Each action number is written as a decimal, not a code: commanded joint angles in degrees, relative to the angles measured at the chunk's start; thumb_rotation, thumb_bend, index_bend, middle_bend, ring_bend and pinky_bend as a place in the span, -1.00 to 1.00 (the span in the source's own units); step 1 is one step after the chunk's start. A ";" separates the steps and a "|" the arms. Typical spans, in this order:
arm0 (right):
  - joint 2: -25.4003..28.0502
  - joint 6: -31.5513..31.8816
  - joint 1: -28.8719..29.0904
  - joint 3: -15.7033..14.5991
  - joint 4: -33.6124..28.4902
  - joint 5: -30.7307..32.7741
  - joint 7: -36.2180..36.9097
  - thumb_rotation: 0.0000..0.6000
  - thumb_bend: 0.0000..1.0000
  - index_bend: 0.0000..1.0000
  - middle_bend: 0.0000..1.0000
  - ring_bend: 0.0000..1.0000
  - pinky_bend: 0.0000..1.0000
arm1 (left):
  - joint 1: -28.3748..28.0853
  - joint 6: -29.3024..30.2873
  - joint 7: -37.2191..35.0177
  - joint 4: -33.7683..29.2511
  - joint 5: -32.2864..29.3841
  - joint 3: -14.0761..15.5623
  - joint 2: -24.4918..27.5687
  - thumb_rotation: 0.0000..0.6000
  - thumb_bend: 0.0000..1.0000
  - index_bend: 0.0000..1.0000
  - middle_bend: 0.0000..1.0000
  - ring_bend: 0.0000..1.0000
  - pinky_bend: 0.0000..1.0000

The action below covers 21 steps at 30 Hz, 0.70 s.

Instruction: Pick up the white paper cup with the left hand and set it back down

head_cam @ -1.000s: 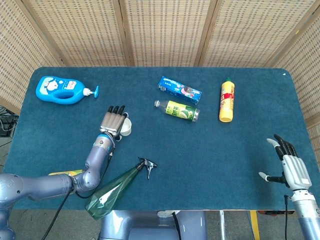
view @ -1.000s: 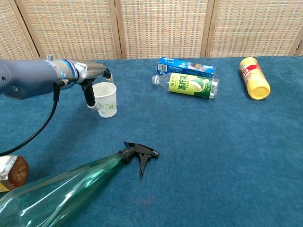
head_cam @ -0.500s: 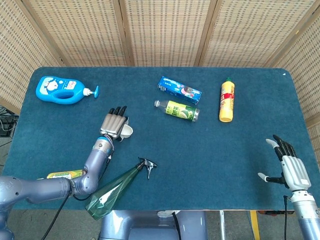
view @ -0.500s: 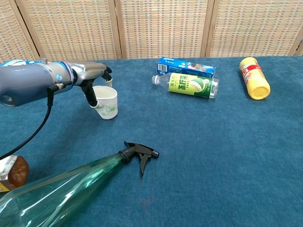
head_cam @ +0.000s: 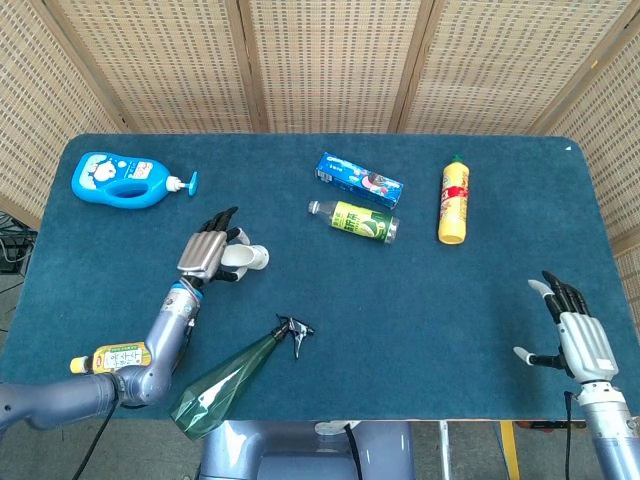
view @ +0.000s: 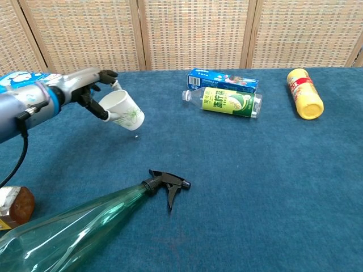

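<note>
The white paper cup [view: 123, 110] with a green leaf print hangs tilted just above the blue tablecloth, its mouth turned toward my left hand [view: 89, 92]. That hand grips the cup at its rim, thumb against the side. From the head view the cup [head_cam: 246, 258] lies sideways beside the left hand [head_cam: 204, 252], left of the table's middle. My right hand [head_cam: 574, 335] hovers open with spread fingers near the front right corner, holding nothing.
A green spray bottle [view: 85, 222] lies in front of the cup, nozzle pointing right. A yellow-capped bottle [view: 16, 206] is at the front left, a blue pump bottle [head_cam: 125, 180] at the back left. A blue box [view: 222, 80], a green-labelled bottle [view: 226, 102] and a yellow bottle [view: 304, 93] lie further right.
The left hand has drawn back to the left and lifted the cup off the cloth, tipping it from upright to strongly tilted. The right hand has barely shifted.
</note>
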 commanded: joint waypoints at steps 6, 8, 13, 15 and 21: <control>-0.33 0.20 -0.04 -0.06 0.01 0.00 -0.71 1.00 -0.80 -1.00 -1.00 -1.00 -1.00 | 7.28 -4.51 -25.39 13.85 14.79 1.23 -3.29 1.00 -0.41 -0.17 -1.00 -1.00 -0.77; -0.40 0.22 -0.02 -0.13 -0.03 -0.13 -0.95 1.00 -0.80 -1.00 -1.00 -1.00 -1.00 | 7.69 -5.68 -27.13 15.88 16.03 1.85 -3.70 1.00 -0.41 -0.17 -1.00 -1.00 -0.77; -0.54 0.30 -0.02 -0.26 -0.12 -0.33 -1.41 1.00 -0.80 -1.00 -1.00 -1.00 -1.00 | 8.36 -7.26 -29.33 19.24 17.94 2.36 -4.79 1.00 -0.41 -0.16 -1.00 -1.00 -0.77; -0.54 0.35 -0.03 -0.27 -0.15 -0.34 -1.50 1.00 -0.80 -1.00 -1.00 -1.00 -1.00 | 8.44 -7.53 -29.38 19.88 18.42 2.44 -4.95 1.00 -0.41 -0.16 -1.00 -1.00 -0.78; -0.57 0.52 -0.10 -0.35 -0.28 -0.49 -1.66 1.00 -0.80 -1.00 -1.00 -1.00 -1.00 | 8.79 -7.53 -26.18 20.55 19.39 2.40 -4.24 0.97 -0.50 -0.32 -1.00 -1.00 -0.86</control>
